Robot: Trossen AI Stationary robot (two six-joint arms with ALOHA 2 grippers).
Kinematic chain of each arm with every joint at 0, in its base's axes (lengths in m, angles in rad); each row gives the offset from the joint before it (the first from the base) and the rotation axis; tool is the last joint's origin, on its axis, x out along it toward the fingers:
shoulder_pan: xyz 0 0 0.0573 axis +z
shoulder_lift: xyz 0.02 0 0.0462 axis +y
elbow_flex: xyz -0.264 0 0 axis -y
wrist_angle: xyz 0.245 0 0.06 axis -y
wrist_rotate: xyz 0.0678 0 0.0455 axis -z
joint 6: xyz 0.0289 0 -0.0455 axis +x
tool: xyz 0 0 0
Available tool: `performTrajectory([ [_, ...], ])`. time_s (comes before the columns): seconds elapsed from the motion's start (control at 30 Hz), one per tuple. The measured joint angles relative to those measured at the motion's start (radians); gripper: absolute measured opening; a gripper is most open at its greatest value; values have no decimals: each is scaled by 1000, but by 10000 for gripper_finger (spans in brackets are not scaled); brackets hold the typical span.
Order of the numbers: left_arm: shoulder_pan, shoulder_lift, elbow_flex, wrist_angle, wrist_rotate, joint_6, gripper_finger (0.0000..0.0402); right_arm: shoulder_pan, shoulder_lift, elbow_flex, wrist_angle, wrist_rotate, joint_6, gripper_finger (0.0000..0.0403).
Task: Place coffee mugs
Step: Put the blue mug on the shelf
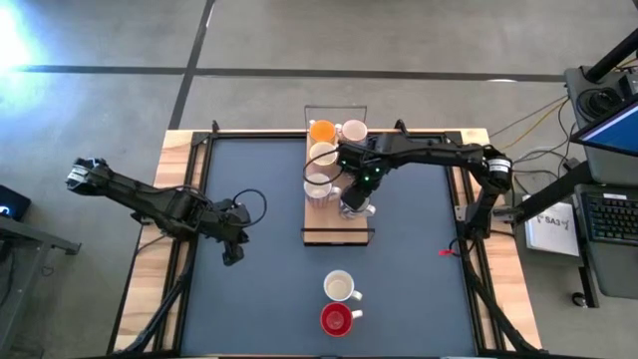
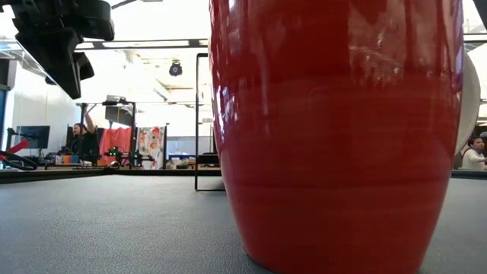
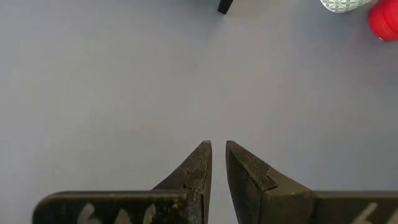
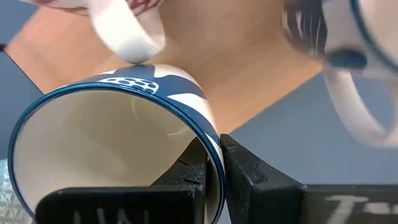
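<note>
step: placing a mug on the wooden board (image 1: 337,231); looks like mid set-down, release not yet done.
right tool (image 4: 214,158): pinching the wall of a blue-rimmed mug (image 4: 106,143), one finger inside, one outside. In the high view it sits over the board's middle, on its right side, arm reaching in from the worktop's right edge.
held mug: tilted toward the wrist camera, wood showing right behind it. Touching the board or not: cannot tell.
board: at the worktop's far-middle, running toward the centre. A row of mugs fills its far end: orange mug (image 1: 321,131) and a pale one at the far edge, more pale ones behind the held mug. Near end of the board is bare.
waiting mugs: a cream mug (image 1: 340,287) and a red mug (image 1: 336,320) near the middle of the worktop's near edge, well apart from the board.
left tool (image 3: 218,163): pressed together, holding nothing, hanging over bare worktop (image 3: 124,93) toward the left edge; idle.
next move calls for: levelling the mug, lowering it flat without knocking its neighbours' handles, spreading the fingers, lifting straight out. Then the cream or red mug.
</note>
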Motion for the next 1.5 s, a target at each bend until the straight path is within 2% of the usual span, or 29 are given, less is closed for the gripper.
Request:
performTrajectory([
  [0.37, 0, 0, 0, 5, 0, 0, 29, -11, 20, 22, 9, 11, -8, 18],
  [0.57, 1, 1, 0, 5, -1, 0, 29, -18, 20, 22, 12, 83, -6, 18],
  [1.03, 1, 1, 0, 5, -1, 0, 29, -30, 20, 22, 37, 119, 2, 18],
  [1.27, 1, 1, 0, 5, -2, 0, 29, -30, 20, 22, -7, 74, 2, 18],
  [1.5, 3, 1, -6, 14, -2, 0, 29, -30, 20, 22, -31, 86, 1, 20],
])
